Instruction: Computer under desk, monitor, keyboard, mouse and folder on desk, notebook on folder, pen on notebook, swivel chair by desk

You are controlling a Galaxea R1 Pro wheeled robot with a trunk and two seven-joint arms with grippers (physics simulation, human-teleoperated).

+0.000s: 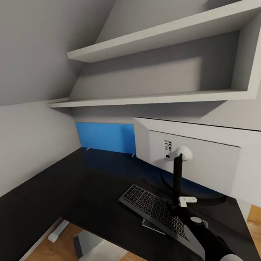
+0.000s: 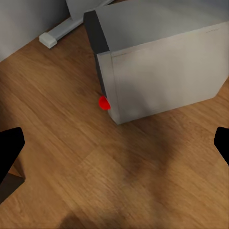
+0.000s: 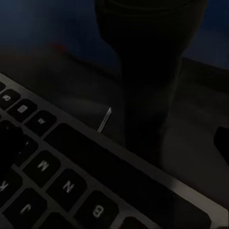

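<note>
The black desk (image 1: 84, 187) carries the monitor (image 1: 206, 166), which shows its white back and black stand (image 1: 177, 177). The dark keyboard (image 1: 152, 208) lies at an angle in front of the stand, over a thin dark flat thing (image 1: 150, 226) I cannot identify. My right arm (image 1: 208, 241) reaches to the keyboard's near end. In the right wrist view my right gripper (image 3: 114, 143) is open just above the keyboard (image 3: 52, 171), close to the stand (image 3: 143, 62). The grey computer (image 1: 99, 254) (image 2: 162, 71) with its red light (image 2: 104, 103) stands on the wood floor below the desk edge. My left gripper (image 2: 114, 148) hangs open over the floor beside it.
Two white shelves (image 1: 157, 39) hang above the desk under a sloping ceiling. A blue wall panel (image 1: 105, 138) stands at the desk's back. A white strip (image 1: 58, 231) lies on the floor by the wall. The monitor overhangs the desk's right side.
</note>
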